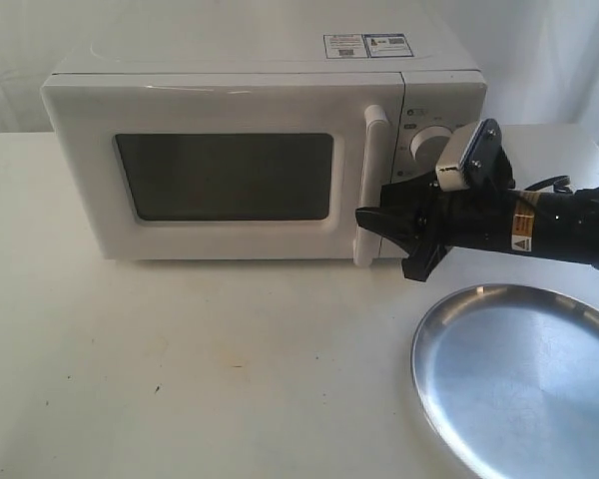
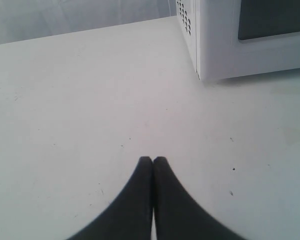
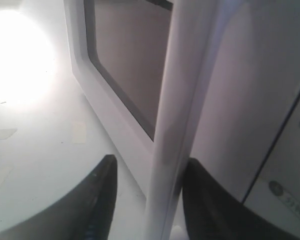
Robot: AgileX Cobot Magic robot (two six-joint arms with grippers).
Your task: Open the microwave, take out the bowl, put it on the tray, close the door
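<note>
The white microwave (image 1: 260, 90) stands at the back of the table with its door (image 1: 220, 105) closed, and nothing shows through the dark window. My right gripper (image 1: 379, 235) is open and straddles the lower part of the vertical bar handle (image 1: 371, 170). In the right wrist view the handle (image 3: 180, 100) runs between the two fingers of the right gripper (image 3: 150, 161), close to one finger and apart from the other. The silver tray (image 1: 519, 379) lies empty at the front right. My left gripper (image 2: 153, 160) is shut on nothing above bare table, well away from the microwave. The bowl is hidden.
White table (image 1: 180, 369) spreads in front of the microwave. The control panel with a round knob (image 1: 424, 140) sits right of the handle, just behind my right arm. A white curtain hangs behind.
</note>
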